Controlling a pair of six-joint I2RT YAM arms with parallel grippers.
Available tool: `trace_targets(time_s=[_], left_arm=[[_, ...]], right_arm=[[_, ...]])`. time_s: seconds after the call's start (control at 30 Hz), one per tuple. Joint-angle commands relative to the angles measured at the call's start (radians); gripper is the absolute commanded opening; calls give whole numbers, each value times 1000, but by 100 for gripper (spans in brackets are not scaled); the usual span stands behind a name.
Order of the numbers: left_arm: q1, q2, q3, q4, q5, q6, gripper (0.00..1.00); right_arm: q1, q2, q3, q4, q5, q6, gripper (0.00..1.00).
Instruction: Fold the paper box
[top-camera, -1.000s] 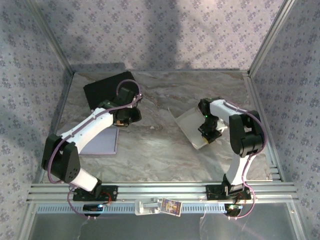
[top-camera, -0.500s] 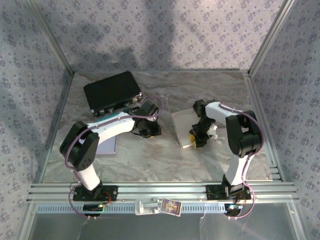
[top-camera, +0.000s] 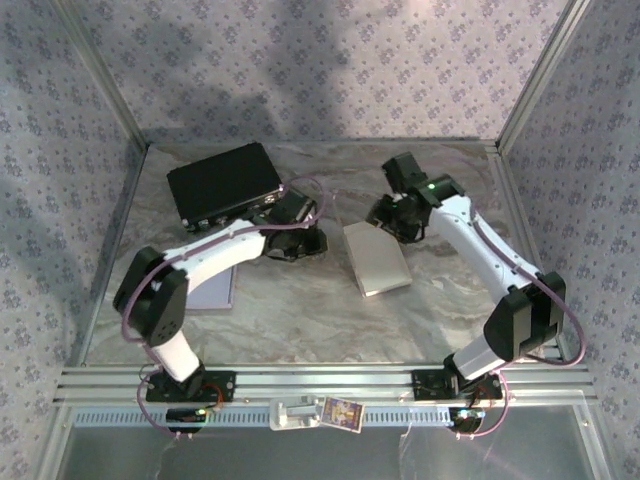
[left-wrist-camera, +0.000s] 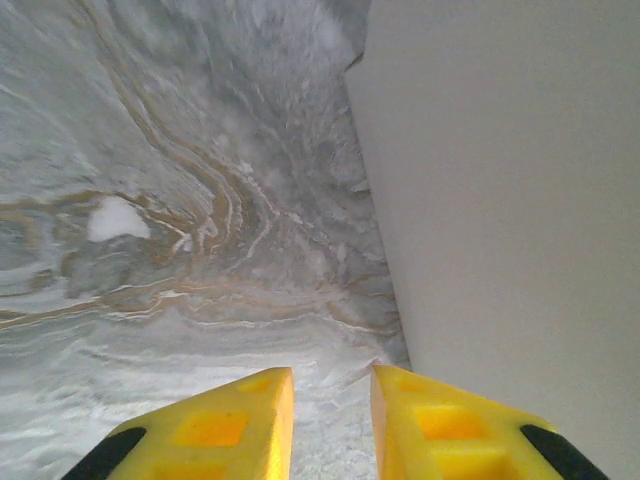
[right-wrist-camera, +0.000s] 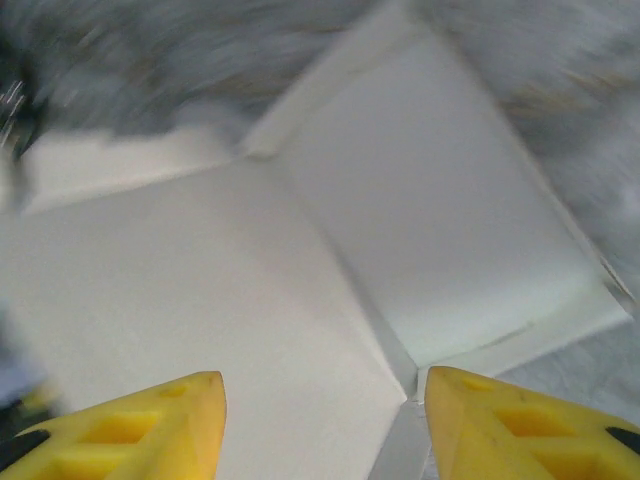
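The paper box (top-camera: 377, 258) is a folded white box with raised sides lying on the marble table at centre right. In the right wrist view its creased panels (right-wrist-camera: 300, 260) spread below my right gripper (right-wrist-camera: 320, 380), which is open and holds nothing. From above, the right gripper (top-camera: 386, 214) hovers over the box's far edge. My left gripper (top-camera: 306, 242) hovers above the table just left of the box. In the left wrist view its jaws (left-wrist-camera: 332, 375) stand a little apart with bare table between them, and the box's edge (left-wrist-camera: 500, 200) lies right beside the right finger.
A black case (top-camera: 222, 183) lies at the back left. A lavender sheet (top-camera: 213, 286) lies under the left arm. Metal frame posts and patterned walls close in the table, with a rail (top-camera: 320, 380) along the near edge.
The right gripper opened, let go of the box and swung up and back. The box stayed on the table with its sides raised. The left gripper slid right to the box's left edge.
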Motion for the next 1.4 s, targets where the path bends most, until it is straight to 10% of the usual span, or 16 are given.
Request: trace_targets(time_s=[0.0,0.4,0.57,0.67,1.37], left_arm=[[16,-164,-39,46,-78,38,26],[63,-377,-72,-110,-79,91,26],[62,-461,-82,-158,-146,110,27],[62,-512,-102,-179,-176,116,27],[67,-715,-129,-442,-13,264,27]], right_arm=[[102,30,64,-76,38,-297,58],[155,242,254,-111,25,-324,52],[154,305,328,-132,57,-212,27],[146,299,334,-122,126,-56,0],[112,380,472,-271,309,1282,0]])
